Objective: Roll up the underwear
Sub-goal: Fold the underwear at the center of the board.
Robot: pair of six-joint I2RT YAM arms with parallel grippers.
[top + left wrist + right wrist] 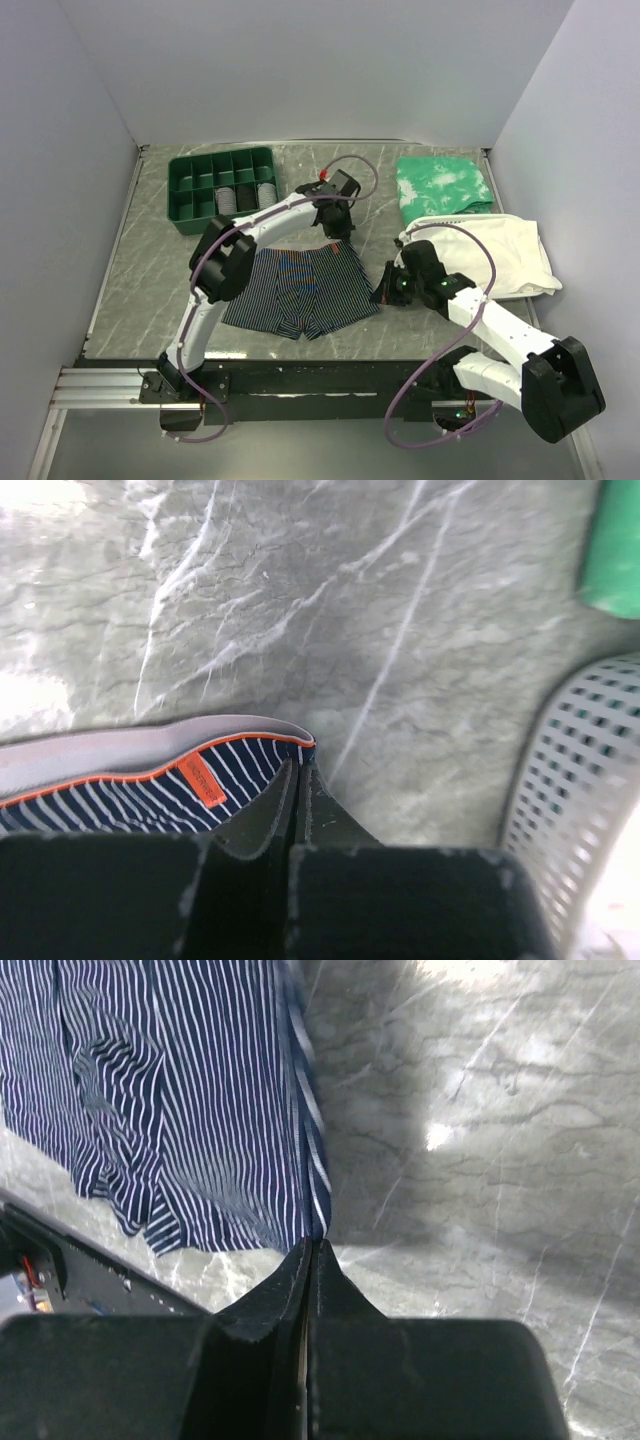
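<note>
The underwear (300, 290), dark navy with fine light pinstripes, lies spread flat in the middle of the marble table. My left gripper (336, 226) is at its far right waistband corner. In the left wrist view the fingertips (300, 765) are pressed together on the grey, orange-trimmed waistband (150, 752), beside an orange label (203, 783). My right gripper (384, 293) is at the garment's right edge. In the right wrist view it (314, 1244) is shut on the lower right corner of the striped fabric (180, 1110).
A green compartment tray (222, 188) holding round items stands at the back left. A green-and-white mottled cloth (443, 183) lies at the back right, with a large white cloth (500, 255) in front of it. The left wrist view shows a white perforated surface (580, 780) at right.
</note>
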